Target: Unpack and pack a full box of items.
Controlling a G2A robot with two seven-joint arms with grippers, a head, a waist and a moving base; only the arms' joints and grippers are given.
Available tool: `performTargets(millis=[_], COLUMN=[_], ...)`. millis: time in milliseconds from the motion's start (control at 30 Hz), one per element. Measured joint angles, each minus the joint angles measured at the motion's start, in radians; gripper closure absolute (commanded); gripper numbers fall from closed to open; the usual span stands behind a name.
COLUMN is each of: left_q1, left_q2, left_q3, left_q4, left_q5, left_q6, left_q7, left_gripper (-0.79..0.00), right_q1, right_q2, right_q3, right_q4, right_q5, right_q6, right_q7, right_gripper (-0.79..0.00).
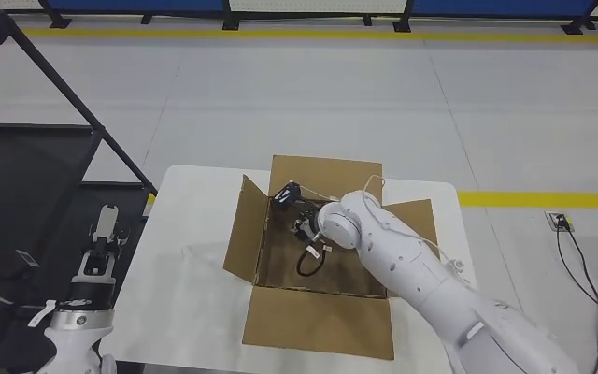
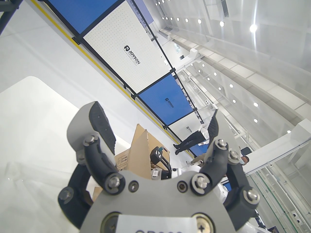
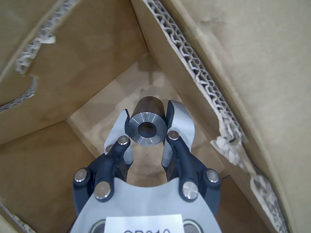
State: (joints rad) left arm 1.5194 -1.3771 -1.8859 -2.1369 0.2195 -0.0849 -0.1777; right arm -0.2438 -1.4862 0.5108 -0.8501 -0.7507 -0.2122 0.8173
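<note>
A brown cardboard box point(image 1: 318, 323) stands open on the white counter point(image 1: 187, 280), all four flaps folded outward. The right arm reaches down into the box. The right claw point(image 3: 148, 109) is closed round a short dark steel cylinder with a bored centre point(image 3: 147, 128), one pad against each side of its barrel and the bored end facing the wrist. The cylinder hangs inside the box, near one inner corner and below the torn corrugated edges of the flaps. It sits above the box floor, which shows as plain cardboard beneath it. The cylinder does not touch that floor.

The left claw point(image 2: 155, 113) is well apart from the box, off past the counter edge on the box's left side. Its fingers are spread wide with nothing between them, and it points up and away toward the hall.

As for progress, one item is in hand and is inside the box. Whether it is being lifted out or set in cannot be judged from this moment. Dark shapes under the right arm inside the box include a looped black cable and a boxy part. With the box nearly empty, I judge that little of the unpacking is left to do.
</note>
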Motion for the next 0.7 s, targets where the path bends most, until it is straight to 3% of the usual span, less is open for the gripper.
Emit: performTargets(millis=[167,333,700], left_q1=[0.0,0.0,0.0], left_q2=[0.0,0.0,0.0], left_q3=[0.0,0.0,0.0], left_q4=[0.0,0.0,0.0], left_q5=[0.0,0.0,0.0], left_q6=[0.0,0.0,0.0], left_q7=[0.0,0.0,0.0], left_gripper=[-0.785,-0.785,-0.785], right_q1=[-0.141,-0.302,-0.317], right_q2=[0.105,0.181,0.186], right_q3=[0.137,0.286,0.301], right_q4=[-0.326,-0.598,-0.625], right_q5=[-0.115,-0.192,-0.197], right_q6=[0.081,0.073,0.07], right_q7=[0.091,0.145,0.153], right_gripper=[0.0,0.0,0.0])
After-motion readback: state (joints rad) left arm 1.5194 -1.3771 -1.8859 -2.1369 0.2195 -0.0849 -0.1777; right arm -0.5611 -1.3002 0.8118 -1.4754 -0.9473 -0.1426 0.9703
